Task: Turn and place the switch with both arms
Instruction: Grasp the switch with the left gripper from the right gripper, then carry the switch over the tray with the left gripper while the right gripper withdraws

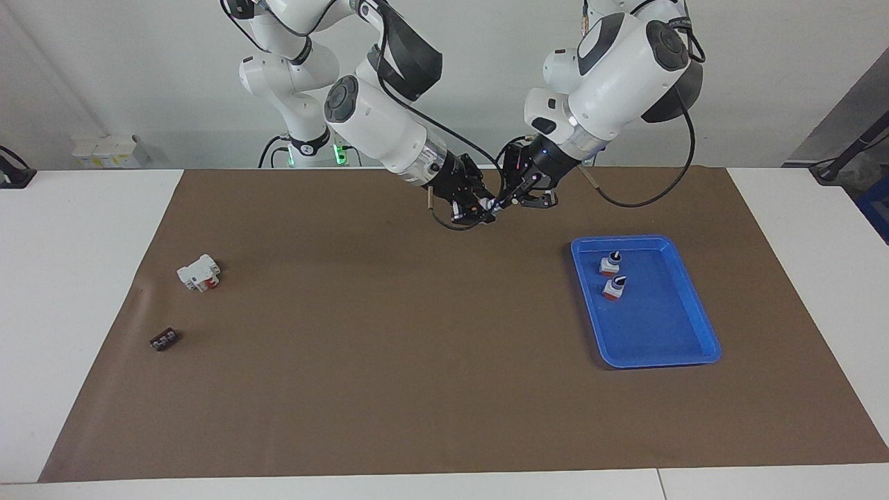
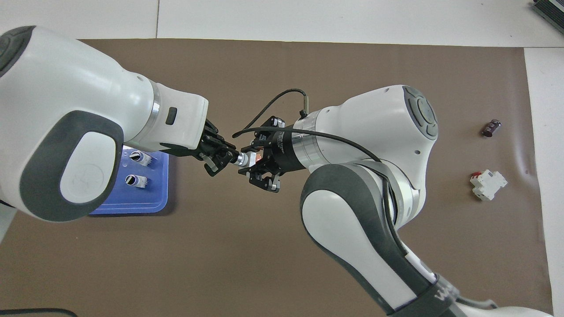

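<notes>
left tool [image 2: 225,157]: upper middle of the facing view, in the air over the brown mat [image 1: 389,361]. Tips together, clamped on the knob end of the switch [image 2: 243,161].
switch: off the bench, lying roughly level between the two tools.
right tool [image 2: 257,164]: meets the switch at its white-body end and touches it. I cannot tell whether it grips or has let go.
step (my guess): hand-over after the turn, with the left tool taking the switch.
how I'd run it: hold the left clamp firm, free the right tool fully, then draw the tools apart along the switch's axis without twisting.
blue tray [image 1: 694,326]: lower in the facing view, toward the left arm's end. Two other switches [image 1: 610,262] sit in it, and I'd set this one beside them.
</notes>
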Robot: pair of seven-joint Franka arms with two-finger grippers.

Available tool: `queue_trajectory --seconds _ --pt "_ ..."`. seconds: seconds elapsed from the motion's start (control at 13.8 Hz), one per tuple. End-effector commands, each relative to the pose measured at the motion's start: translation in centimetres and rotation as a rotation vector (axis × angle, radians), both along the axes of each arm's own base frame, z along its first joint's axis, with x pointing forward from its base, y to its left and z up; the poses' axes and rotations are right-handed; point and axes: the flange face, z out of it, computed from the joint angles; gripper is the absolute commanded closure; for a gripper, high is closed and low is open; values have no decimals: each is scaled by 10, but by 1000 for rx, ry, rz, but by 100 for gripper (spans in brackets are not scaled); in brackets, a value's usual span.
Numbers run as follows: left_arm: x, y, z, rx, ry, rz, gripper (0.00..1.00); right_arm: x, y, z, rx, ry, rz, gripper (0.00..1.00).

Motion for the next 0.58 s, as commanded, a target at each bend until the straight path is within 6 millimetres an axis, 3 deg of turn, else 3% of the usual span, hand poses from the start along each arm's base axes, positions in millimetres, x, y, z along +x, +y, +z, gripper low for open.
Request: queue_trajectory --seconds 0.0,0.22,0.51 --pt "-3 18 4 33 -13 -17 100 0 -23 15 -12 -28 58 0" --pt "-2 18 1 89 -45 -29 100 1 -53 32 -39 -107 153 0" --pt "5 33 -8 248 -171 -30 100 -1 -115 62 -207 -338 428 0"
